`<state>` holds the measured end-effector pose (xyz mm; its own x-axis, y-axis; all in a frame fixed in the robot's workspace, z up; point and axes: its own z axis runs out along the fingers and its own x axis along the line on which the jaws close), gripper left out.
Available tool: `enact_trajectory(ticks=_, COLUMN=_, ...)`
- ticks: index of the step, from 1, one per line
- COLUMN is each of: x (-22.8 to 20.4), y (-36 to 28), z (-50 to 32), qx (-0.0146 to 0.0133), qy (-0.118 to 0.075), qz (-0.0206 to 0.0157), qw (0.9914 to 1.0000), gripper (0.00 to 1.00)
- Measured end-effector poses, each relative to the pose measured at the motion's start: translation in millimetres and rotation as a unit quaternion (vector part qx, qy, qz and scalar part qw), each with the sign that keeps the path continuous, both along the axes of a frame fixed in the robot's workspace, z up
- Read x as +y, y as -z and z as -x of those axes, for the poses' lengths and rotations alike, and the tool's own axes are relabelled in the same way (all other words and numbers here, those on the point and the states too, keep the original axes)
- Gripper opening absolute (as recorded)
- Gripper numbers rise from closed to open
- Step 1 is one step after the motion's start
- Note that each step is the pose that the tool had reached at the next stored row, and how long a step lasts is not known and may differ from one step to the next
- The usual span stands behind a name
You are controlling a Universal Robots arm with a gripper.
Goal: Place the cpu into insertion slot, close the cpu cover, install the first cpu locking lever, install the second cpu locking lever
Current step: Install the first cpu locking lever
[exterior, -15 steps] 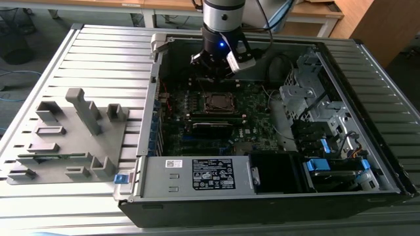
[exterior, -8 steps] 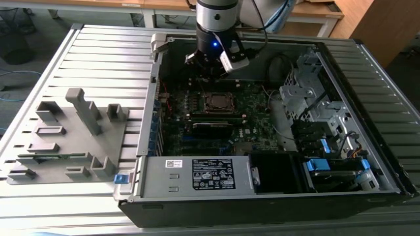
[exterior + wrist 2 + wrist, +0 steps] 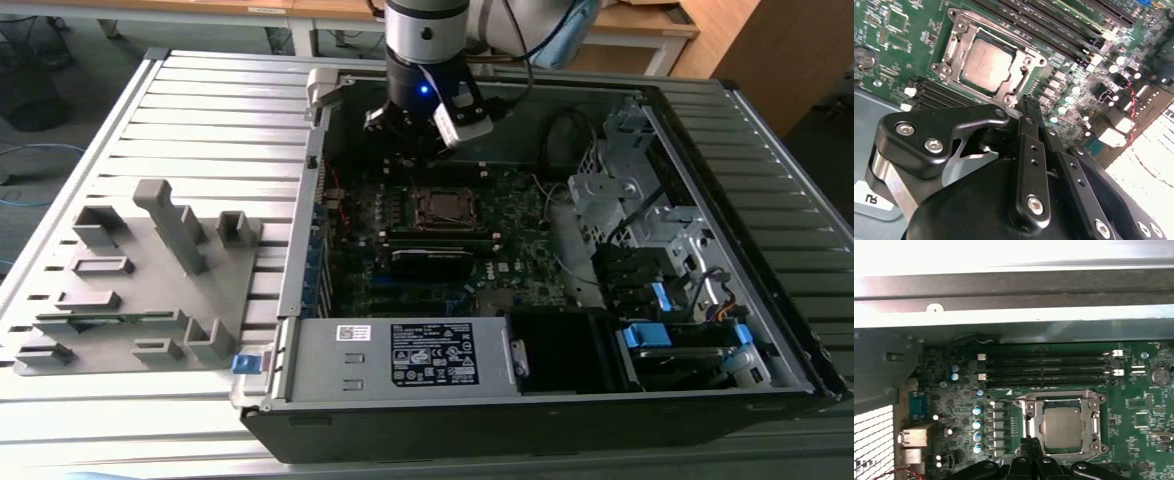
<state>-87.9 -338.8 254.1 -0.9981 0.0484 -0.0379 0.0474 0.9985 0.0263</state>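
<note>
The cpu (image 3: 986, 65) (image 3: 1064, 426), a dull silver square, lies in the insertion slot (image 3: 442, 208) on the green board. Around it the cpu cover (image 3: 956, 31) (image 3: 1029, 415) lies flat as a silver frame, and the chip shows through its window. My gripper (image 3: 1029, 102) (image 3: 1030, 442) hangs just above the board beside one edge of the socket, its black fingers pressed together with nothing between them. In the exterior view the gripper (image 3: 424, 150) sits over the back of the open case, just behind the socket. I cannot make out the locking levers clearly.
Long black memory slots (image 3: 1046, 371) run beside the socket, with a row of capacitors (image 3: 977, 425) on another side. The case wall (image 3: 1014, 295) rises close behind. A grey parts fixture (image 3: 147, 280) stands on the slatted table at the exterior view's left. Drive bays and cables (image 3: 641, 220) fill the right.
</note>
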Motion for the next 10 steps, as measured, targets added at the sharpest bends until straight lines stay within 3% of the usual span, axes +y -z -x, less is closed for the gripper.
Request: enact_trajectory(ticks=10, x=0.0, y=0.1, z=15.7, qx=-0.0001, qy=0.000, qz=0.0000, qw=1.00000, gripper=0.10)
